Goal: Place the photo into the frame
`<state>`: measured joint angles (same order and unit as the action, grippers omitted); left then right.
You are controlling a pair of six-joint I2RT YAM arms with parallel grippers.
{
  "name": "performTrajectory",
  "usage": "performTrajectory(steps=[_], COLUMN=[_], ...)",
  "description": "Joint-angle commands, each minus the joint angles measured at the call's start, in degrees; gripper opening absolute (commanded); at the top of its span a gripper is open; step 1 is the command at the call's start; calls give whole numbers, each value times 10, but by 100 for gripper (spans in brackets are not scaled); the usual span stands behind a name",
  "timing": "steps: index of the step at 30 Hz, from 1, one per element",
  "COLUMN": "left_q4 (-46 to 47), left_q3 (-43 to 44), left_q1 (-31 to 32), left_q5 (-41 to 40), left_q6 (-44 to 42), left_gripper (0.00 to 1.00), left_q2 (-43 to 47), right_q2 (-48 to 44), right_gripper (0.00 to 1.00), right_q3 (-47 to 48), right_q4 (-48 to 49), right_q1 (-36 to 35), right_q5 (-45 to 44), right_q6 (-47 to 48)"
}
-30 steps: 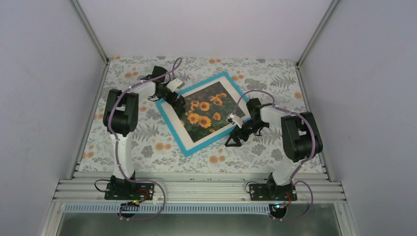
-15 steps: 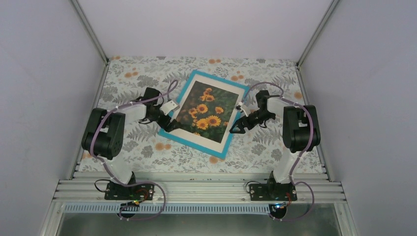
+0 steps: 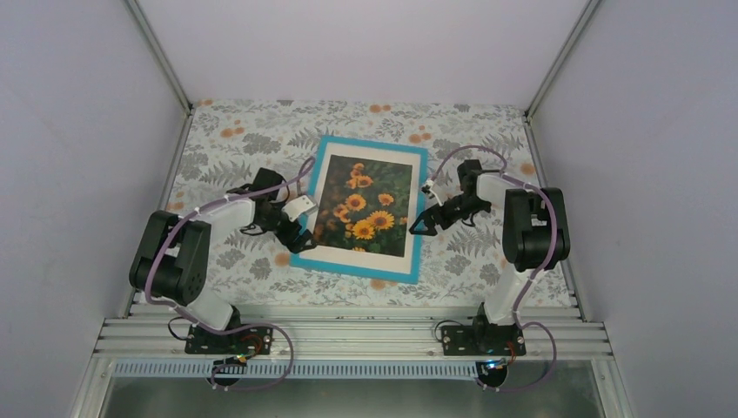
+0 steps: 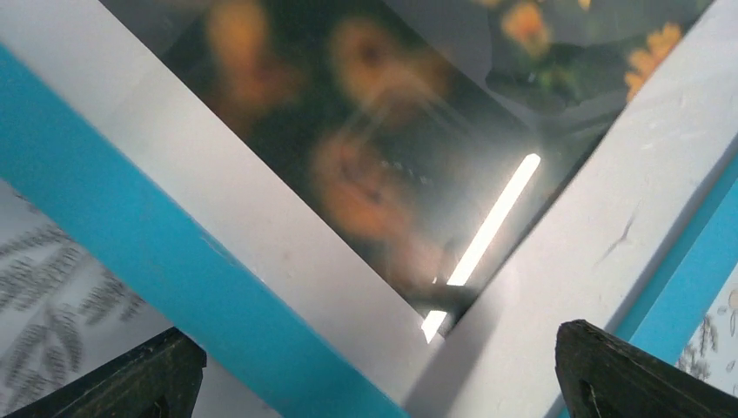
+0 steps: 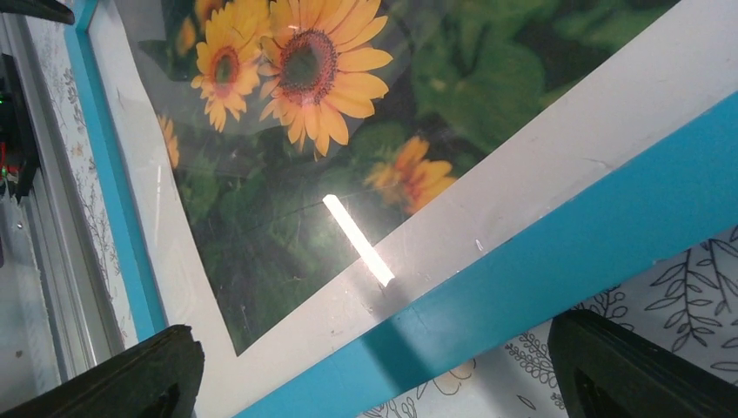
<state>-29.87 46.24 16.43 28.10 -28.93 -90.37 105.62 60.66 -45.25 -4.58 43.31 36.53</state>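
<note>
The frame (image 3: 365, 142) lies flat on the flowered table, teal border up, standing nearly straight in the top view. The photo (image 3: 364, 205) of sunflowers sits inside it, ringed by a white mat (image 3: 318, 252). My left gripper (image 3: 300, 235) is open over the frame's near-left corner. In the left wrist view its dark fingers (image 4: 130, 383) spread wide either side of the teal border (image 4: 174, 270), with the blurred photo (image 4: 365, 165) beyond. My right gripper (image 3: 420, 225) is open at the frame's right edge. The right wrist view shows that border (image 5: 566, 235), the photo (image 5: 305, 113) and both fingers (image 5: 122, 383).
The flowered tablecloth (image 3: 235, 157) runs round the frame on all sides. Grey walls close the left, back and right. A metal rail (image 3: 348, 335) with the arm bases lines the near edge. Lamp glare streaks the glass (image 5: 357, 239).
The frame with the photo has turned counterclockwise from a diagonal lie to nearly straight. My left gripper moved nearer and stayed at its corner; my right gripper moved farther back along the right edge.
</note>
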Motion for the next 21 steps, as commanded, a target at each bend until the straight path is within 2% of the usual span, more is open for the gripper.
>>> performTrajectory(steps=[1,6,11,21], left_q4=[79,94,84,52], left_q3=[58,114,129,74], left_q1=[-22,-26,-19,8], left_q5=[71,80,88,107], left_q6=[26,44,32,8], left_gripper=[100,100,100,100], left_q2=[-19,-82,-116,-79], right_q2=[44,55,70,74], right_gripper=[100,100,100,99], right_q3=[5,21,22,16], right_q4=[19,25,34,35], right_q1=[7,9,9,8], right_q5=[-38,-29,-29,-36], right_q6=[-16,-33,-41,-33])
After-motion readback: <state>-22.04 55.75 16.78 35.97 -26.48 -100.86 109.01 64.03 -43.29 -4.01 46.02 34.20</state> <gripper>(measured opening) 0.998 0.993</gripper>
